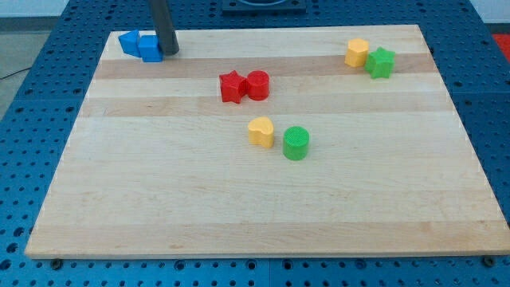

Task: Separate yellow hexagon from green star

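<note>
Nearest the view's bottom, a green cylinder (296, 143) and a yellow heart (260, 131) are seen side by side on the wooden board (159, 207). Further up lie a red star (232, 87) and red cylinder (258, 84), touching. No containers are present. Toward the top right, the yellow hexagon (357, 53) sits against the green star (381, 62); both are judged light, rigid and easily slid, best pushed on the hexagon's right-hand face. At the top left, my tip (169, 53), a plain rod with nothing to open or close, is placed just right of two blue blocks (140, 45), touching the nearer one.
</note>
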You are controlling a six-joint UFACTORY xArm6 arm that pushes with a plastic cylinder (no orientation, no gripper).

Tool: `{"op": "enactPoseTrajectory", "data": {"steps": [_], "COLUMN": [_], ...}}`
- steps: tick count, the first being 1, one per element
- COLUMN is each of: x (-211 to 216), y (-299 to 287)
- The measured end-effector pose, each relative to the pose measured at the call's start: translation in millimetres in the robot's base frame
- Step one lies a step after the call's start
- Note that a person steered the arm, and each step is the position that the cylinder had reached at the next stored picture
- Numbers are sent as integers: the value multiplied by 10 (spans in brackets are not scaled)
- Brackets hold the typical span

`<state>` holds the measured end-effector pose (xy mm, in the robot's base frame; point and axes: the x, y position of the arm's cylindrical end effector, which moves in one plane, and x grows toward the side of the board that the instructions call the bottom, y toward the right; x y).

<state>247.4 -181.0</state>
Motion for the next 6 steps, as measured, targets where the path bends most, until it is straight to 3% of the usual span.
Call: {"op": "enactPoseTrajectory", "data": {"steps": [2,3,5,6], "x": [0,-100,-351,-245], "y": [81,820,2951,3662]}}
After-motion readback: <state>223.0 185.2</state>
